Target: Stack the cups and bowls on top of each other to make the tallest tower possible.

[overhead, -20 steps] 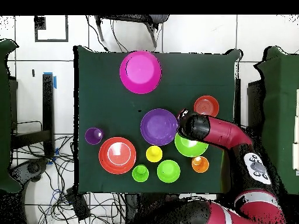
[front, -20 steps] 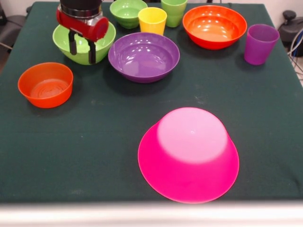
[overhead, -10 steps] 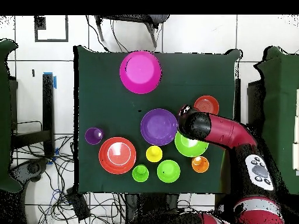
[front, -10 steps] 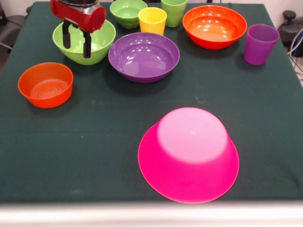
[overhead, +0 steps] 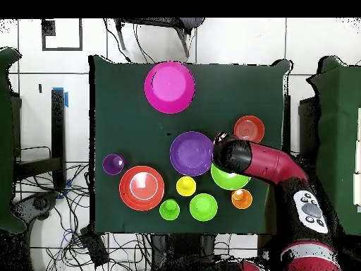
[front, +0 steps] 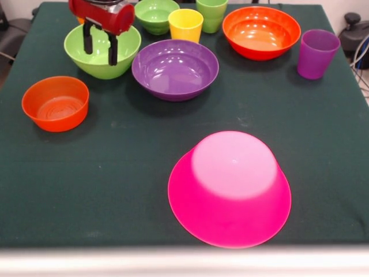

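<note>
Light green bowl under the gripper, at the table's far-left corner in the front view.
Fingers hang parted and empty over its hollow (contact with the bowl unclear); the pink bowl sits upside down, well apart.

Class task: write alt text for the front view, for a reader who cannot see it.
A red pincer, open, hangs over a light green bowl at the back of a dark green table. Beside it sit a purple bowl, orange bowls and cups; an upturned pink bowl sits in front.
</note>
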Action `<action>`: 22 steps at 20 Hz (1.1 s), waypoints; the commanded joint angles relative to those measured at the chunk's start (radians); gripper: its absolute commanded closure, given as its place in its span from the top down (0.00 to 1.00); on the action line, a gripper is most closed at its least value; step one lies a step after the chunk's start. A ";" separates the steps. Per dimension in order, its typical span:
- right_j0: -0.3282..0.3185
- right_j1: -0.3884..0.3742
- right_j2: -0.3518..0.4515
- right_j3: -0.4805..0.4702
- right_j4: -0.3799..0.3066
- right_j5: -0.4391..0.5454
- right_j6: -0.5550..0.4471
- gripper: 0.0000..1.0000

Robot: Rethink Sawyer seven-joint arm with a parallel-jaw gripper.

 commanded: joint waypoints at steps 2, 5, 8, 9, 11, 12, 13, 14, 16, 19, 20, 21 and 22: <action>0.004 0.035 0.043 0.067 0.009 0.038 0.075 1.00; 0.005 0.041 0.035 0.081 0.028 0.009 0.112 1.00; -0.008 0.053 0.038 0.078 0.040 -0.008 0.118 1.00; -0.012 0.056 0.038 0.079 0.042 -0.016 0.120 1.00; -0.022 0.069 0.042 0.069 0.044 -0.031 0.118 1.00; -0.026 0.081 0.046 0.059 0.047 -0.036 0.118 1.00; -0.031 0.087 0.048 0.052 0.045 -0.042 0.115 1.00; -0.031 0.093 0.051 0.048 0.048 -0.044 0.118 1.00; -0.034 0.099 0.057 0.049 0.051 -0.064 0.124 1.00; -0.036 0.107 0.071 0.047 0.059 -0.086 0.131 1.00; -0.033 0.107 0.073 0.051 0.063 -0.098 0.138 1.00; -0.034 0.106 0.075 0.051 0.064 -0.107 0.140 1.00; -0.030 0.107 0.073 0.056 0.066 -0.114 0.146 1.00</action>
